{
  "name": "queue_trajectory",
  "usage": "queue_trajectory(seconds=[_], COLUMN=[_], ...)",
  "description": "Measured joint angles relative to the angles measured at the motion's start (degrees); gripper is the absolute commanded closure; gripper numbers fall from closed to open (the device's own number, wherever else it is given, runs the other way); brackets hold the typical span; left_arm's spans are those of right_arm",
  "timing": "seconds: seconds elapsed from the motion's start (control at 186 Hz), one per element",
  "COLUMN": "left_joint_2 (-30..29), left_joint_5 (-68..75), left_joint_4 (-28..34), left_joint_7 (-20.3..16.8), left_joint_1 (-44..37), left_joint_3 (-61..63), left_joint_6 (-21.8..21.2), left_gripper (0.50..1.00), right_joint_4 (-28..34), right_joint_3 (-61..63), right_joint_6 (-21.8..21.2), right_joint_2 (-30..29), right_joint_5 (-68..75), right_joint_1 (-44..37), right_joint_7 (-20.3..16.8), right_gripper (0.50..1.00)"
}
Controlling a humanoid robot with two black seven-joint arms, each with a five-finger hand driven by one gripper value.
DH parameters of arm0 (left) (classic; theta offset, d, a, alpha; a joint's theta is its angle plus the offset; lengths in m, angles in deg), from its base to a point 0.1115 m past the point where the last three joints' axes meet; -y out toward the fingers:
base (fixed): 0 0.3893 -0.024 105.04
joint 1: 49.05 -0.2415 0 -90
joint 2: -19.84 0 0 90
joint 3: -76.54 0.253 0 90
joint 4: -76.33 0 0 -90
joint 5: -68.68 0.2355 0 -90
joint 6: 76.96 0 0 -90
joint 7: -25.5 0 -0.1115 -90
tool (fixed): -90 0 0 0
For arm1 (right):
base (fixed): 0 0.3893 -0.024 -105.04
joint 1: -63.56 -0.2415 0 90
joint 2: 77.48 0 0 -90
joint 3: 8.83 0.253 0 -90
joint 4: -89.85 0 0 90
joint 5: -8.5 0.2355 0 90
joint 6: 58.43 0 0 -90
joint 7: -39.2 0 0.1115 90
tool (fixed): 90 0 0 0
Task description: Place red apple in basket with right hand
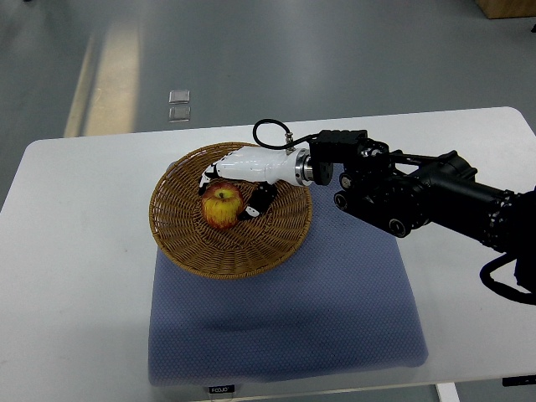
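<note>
**Apple sits in the basket, right hand around it**

The white robotic right hand (243, 180) reaches from its black arm (419, 197) over the round woven wicker basket (193, 251). Its fingers (261, 201) curl loosely on either side of the red-and-yellow apple (222, 207), which sits on the basket's floor near the centre; whether they actually press on the fruit cannot be told. The basket rests partly on a blue-grey padded mat (285, 318), which lies on the white desk (67, 276).
</note>
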Motion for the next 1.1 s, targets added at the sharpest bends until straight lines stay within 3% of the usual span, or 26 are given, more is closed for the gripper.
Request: queue_trajectory(seconds=[0.322, 0.697, 1.1], left_joint_2=[0.0, 0.0, 0.0], left_joint_5=[0.0, 0.0, 0.0], left_joint_4=[0.0, 0.0, 0.0], left_joint_7=[0.0, 0.0, 0.0], left_joint_1=[0.0, 0.0, 0.0], left_joint_3=[0.0, 0.0, 0.0], left_joint_6=[0.0, 0.0, 0.0], left_gripper=[0.5, 0.5, 0.5], right_joint_4=[0.2, 0.0, -1.0], right_joint_3=[0.4, 5.7, 12.2], right_joint_6=[0.0, -0.2, -0.8], right_joint_2=[1.1, 6.4, 7.4], right_joint_5=[0.1, 3.2, 37.4], right_joint_1=[-1.5, -1.6, 1.2], right_joint_7=[0.2, 0.5, 0.4], right_gripper=[0.587, 0.587, 0.587])
